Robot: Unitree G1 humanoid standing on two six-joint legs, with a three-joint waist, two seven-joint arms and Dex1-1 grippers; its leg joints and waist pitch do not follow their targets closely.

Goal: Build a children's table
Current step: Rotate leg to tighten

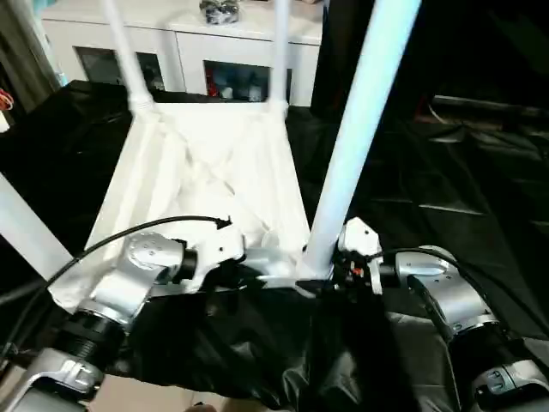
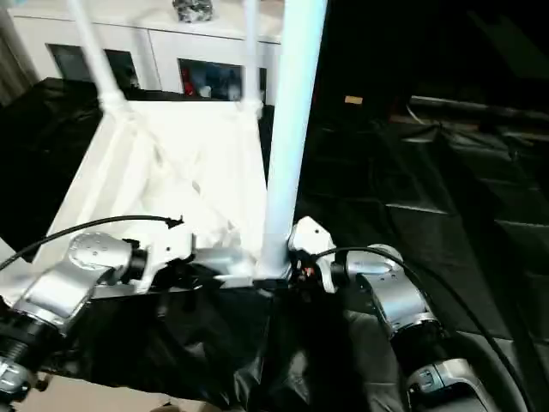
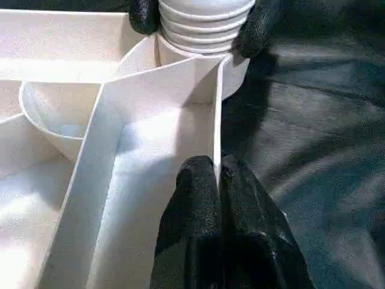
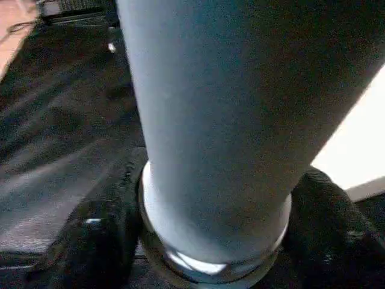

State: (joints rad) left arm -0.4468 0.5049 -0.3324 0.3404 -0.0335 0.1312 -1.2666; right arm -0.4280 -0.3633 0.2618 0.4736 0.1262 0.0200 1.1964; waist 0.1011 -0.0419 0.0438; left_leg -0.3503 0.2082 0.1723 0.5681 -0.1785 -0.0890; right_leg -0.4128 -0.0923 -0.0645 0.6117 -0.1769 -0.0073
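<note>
Left wrist view: left gripper (image 3: pixel 218 180) pinches tabletop (image 3: pixel 150 102) rim; right gripper (image 4: pixel 213 232) clasps leg (image 4: pixel 228 120).

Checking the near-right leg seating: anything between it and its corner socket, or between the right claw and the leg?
Nothing visible. The leg already stands upright in the corner socket of the tabletop; the right claw straddles its base, fingers on both sides. The left claw pinches the tabletop's rim.

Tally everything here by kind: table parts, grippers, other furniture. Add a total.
Tabletop: 1
Legs: 4 (far left leg, far right leg, near right leg, near left leg)
Grippers: 2 (left gripper, right gripper)
Cabinet: 1
Total: 8
</note>
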